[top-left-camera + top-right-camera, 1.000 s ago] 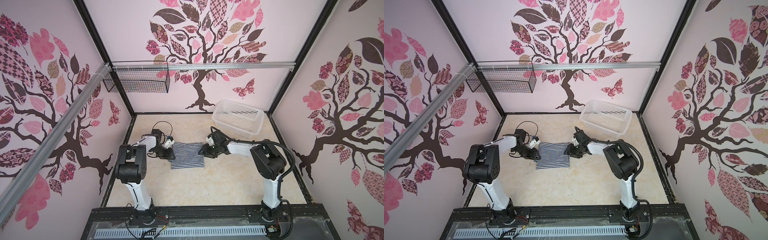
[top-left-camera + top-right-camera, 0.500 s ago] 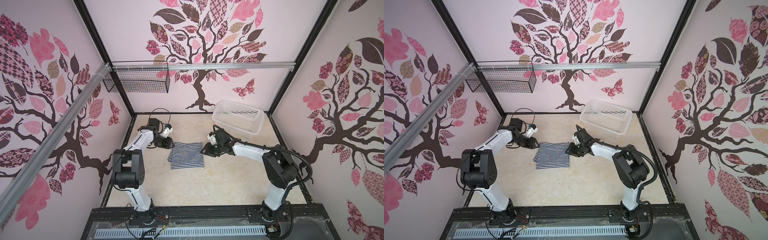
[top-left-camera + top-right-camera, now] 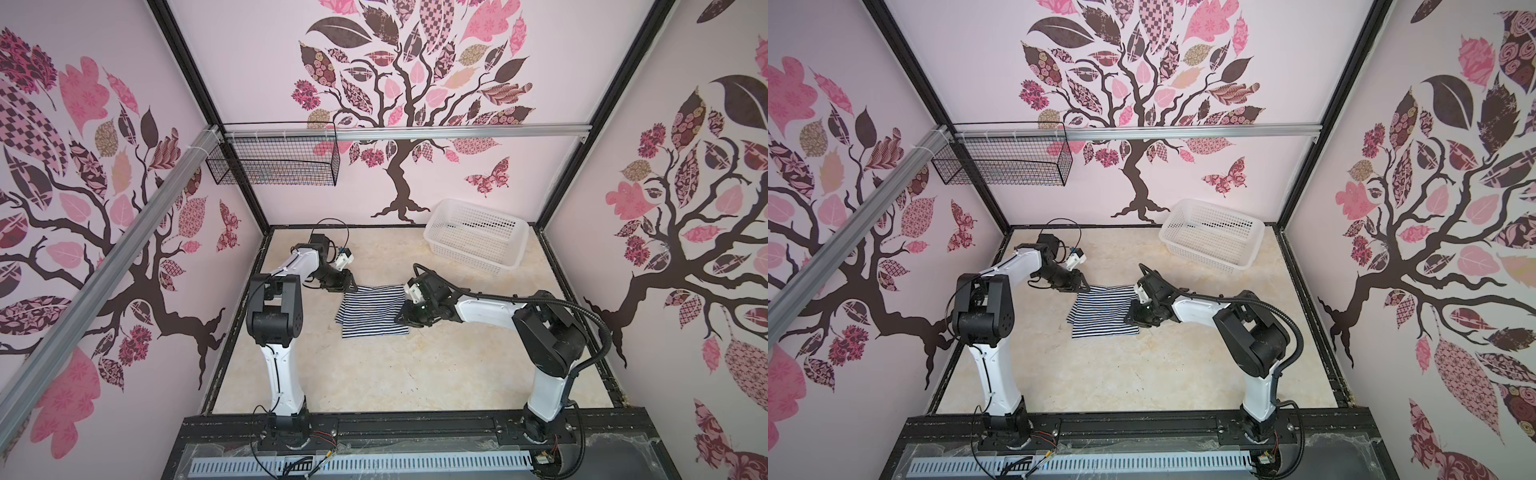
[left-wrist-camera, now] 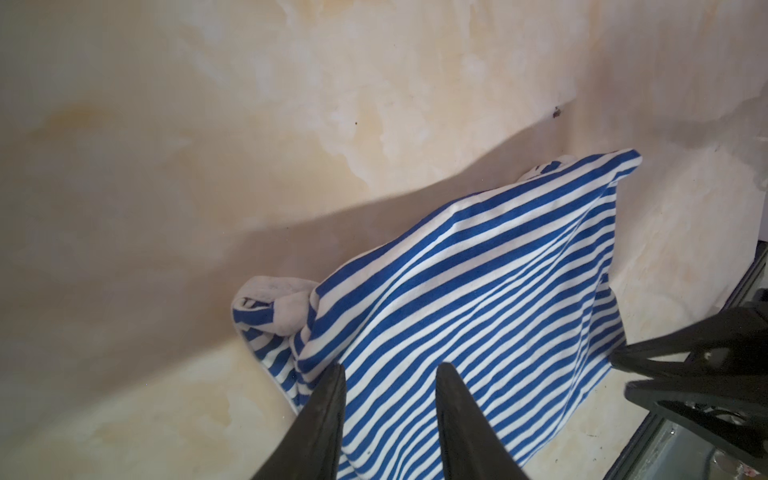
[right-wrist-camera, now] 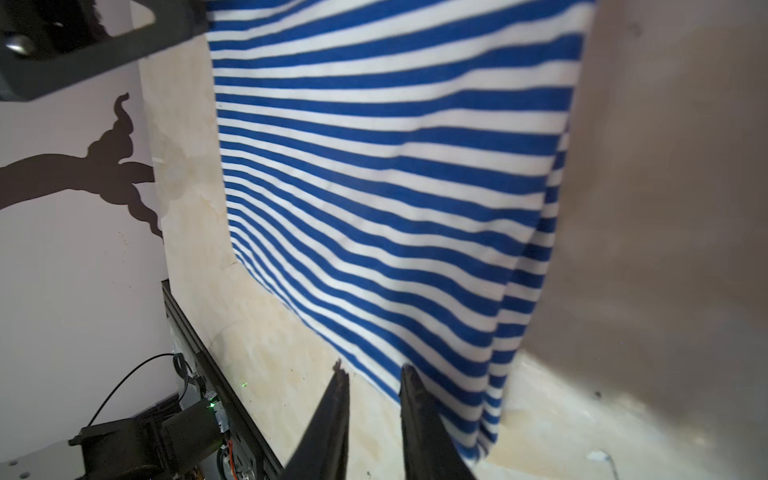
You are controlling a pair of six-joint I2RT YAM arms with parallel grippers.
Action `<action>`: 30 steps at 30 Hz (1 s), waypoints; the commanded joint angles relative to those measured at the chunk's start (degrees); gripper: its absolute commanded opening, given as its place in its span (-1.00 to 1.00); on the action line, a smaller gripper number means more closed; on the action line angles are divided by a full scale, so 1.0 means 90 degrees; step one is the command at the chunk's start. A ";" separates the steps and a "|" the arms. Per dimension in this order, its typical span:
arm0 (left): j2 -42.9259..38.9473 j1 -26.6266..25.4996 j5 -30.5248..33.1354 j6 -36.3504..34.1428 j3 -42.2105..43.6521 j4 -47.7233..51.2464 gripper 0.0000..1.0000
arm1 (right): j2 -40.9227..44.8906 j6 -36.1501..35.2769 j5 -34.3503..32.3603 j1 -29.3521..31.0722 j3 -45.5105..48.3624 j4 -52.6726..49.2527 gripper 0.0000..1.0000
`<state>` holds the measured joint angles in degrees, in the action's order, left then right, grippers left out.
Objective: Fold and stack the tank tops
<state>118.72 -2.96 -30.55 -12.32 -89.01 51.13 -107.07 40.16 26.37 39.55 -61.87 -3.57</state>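
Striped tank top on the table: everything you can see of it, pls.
Soft knit tank top, blue-and-white stripes, folded to a rough rectangle, flat on the beige table mid-workspace. Layered edges show on one side; a white-edged bit bunches out at a corner. The left gripper sits open at its far-left corner, the right gripper at its right edge; contact unclear.

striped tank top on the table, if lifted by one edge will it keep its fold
Probably not: the tank top lies limp in soft, creased layers, so the rest would likely sag and unfold. A push would likely wrinkle it rather than slide it; its white-edged end is bunched.
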 commanded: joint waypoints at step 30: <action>-0.0483 -0.0022 0.1253 0.0001 0.0089 -0.0177 -0.20 | 0.0779 0.0118 -0.0010 0.0059 0.0343 -0.0092 -0.02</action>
<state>119.17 -3.25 -20.36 -10.98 -89.01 50.00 -103.59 42.00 26.85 39.75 -56.03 -0.45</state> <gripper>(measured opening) 0.398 0.486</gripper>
